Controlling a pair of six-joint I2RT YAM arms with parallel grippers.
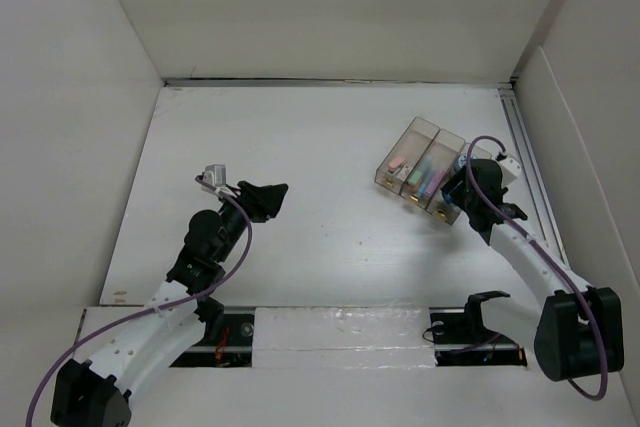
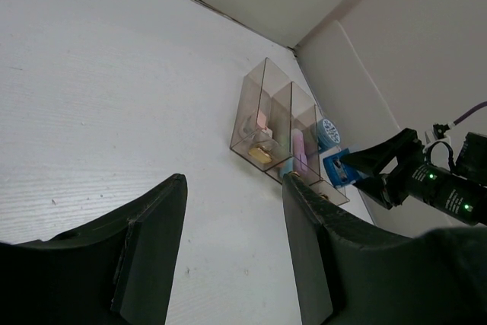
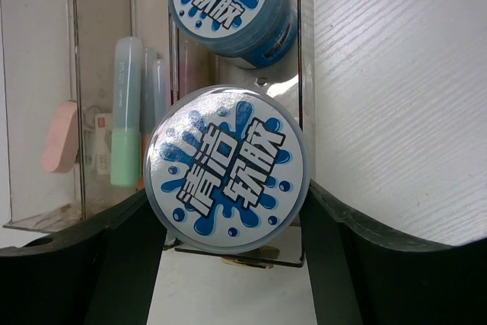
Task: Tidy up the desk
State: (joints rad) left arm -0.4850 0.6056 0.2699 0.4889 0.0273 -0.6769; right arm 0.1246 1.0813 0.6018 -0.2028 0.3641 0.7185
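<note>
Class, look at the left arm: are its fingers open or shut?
Open: the left gripper has its fingers apart, with only bare desk showing between them.

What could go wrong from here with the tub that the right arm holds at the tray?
1. The tub in the right gripper looks about as wide as the tray's end compartment, so it may catch a wall and jam or slip from the fingers.
2. The tray looks light and stands loose on the desk. A push could slide or tip it and spill the pens.
</note>
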